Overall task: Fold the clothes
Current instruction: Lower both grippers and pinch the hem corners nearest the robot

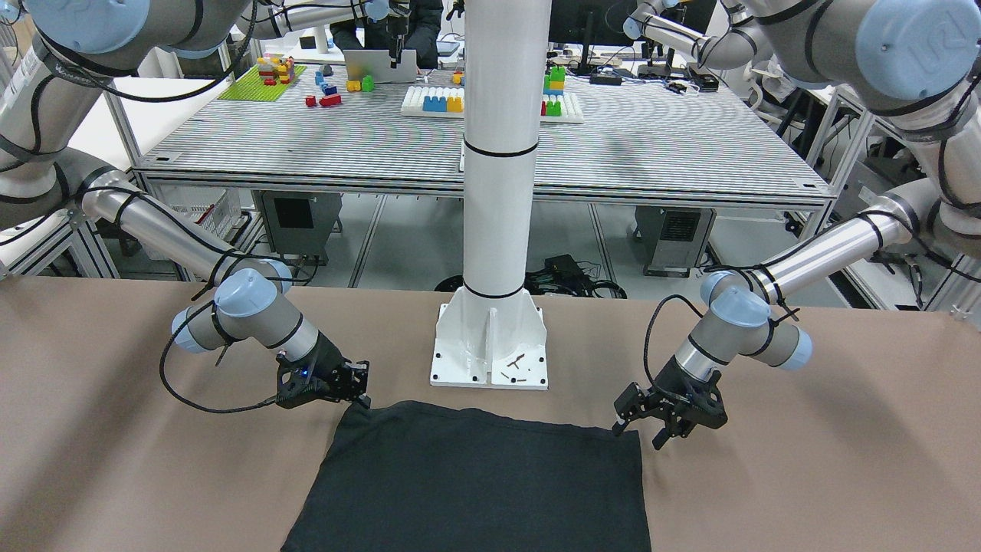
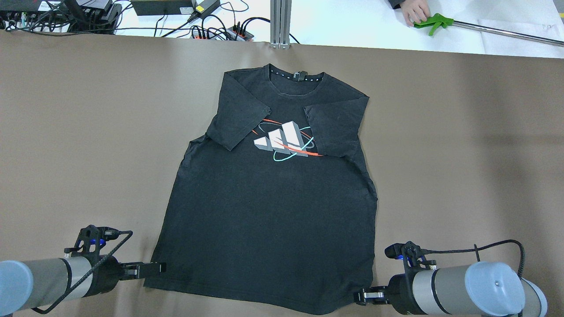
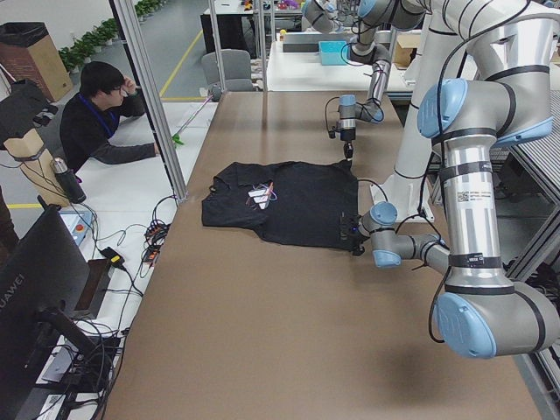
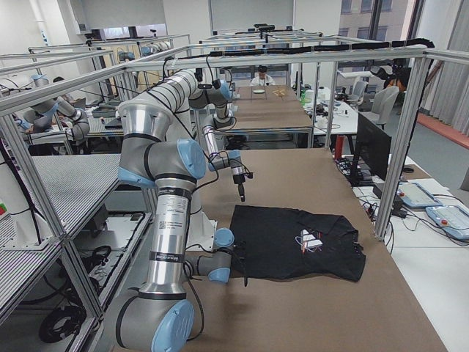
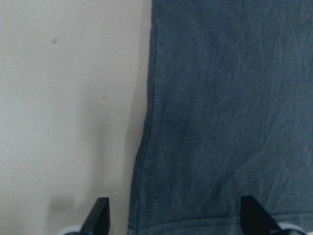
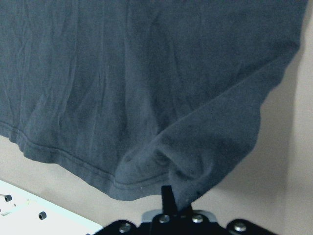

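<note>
In the front-facing view the black T-shirt (image 1: 475, 483) lay flat on the brown surface (image 1: 805, 460), bottom hem towards the robot. The right pincer (image 1: 362, 395) sat on one hem corner, which rose slightly to meet it, and the left pincer (image 1: 638, 433) stood spread at the other corner. From overhead, the sleeves (image 2: 240, 116) were already turned in over the chest and each pincer met a bottom corner, so the step in hand looked like taking hold of the hem for a fold up towards the collar. The two side views each put the near arm's pincer at the near hem corner, but neither could tell a grip. The left wrist view showed its fingertips (image 5: 100, 215) wide apart, the shirt's side edge running between them unpinched. The right wrist view showed the corner bunched and pinched. The next move probably called for the left pincer to close on its corner, then for both to lift evenly.
</note>
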{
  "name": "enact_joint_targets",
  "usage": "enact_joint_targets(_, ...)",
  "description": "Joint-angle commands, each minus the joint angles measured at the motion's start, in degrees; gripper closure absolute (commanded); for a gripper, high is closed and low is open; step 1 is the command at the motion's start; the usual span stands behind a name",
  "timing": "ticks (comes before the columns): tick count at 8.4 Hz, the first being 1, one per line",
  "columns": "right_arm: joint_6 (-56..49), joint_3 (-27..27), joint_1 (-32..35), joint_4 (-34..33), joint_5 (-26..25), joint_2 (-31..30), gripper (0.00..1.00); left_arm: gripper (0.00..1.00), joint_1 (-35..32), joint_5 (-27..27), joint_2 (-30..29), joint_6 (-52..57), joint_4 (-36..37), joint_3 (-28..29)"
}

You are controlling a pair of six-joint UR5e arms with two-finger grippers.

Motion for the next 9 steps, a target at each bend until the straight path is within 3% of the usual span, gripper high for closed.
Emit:
enact_joint_targets(1,0.0,-0.1,0.03,-0.01,-0.07,0.19,1.0,0.06,1.56,1.79,-0.29,-0.71,0.01,1.29)
enact_joint_targets(5,0.0,-0.1,0.12,-0.01,0.02,0.1,1.0,0.1,4.8,6.62,-0.38,-0.81,0.1,1.81)
enact_joint_targets(6,0.0,-0.1,0.12,-0.01,-0.07,0.1,1.0,0.25,4.9,6.98,-0.46,-0.89,0.1,1.73)
enact_joint_targets(7,-0.08,-0.1,0.46,-0.01,0.02,0.1,1.0,0.6,4.9,6.98,-0.73,-0.89,0.1,1.55)
enact_joint_targets(8,-0.08,-0.01,0.64,0.08,0.11,0.1,1.0,0.82,4.9,6.98,-1.08,-0.89,0.1,1.55)
enact_joint_targets(9,-0.17,-0.01,1.25,-0.01,0.37,0.1,1.0,0.97,4.9,6.98,-1.08,-0.81,0.1,1.64)
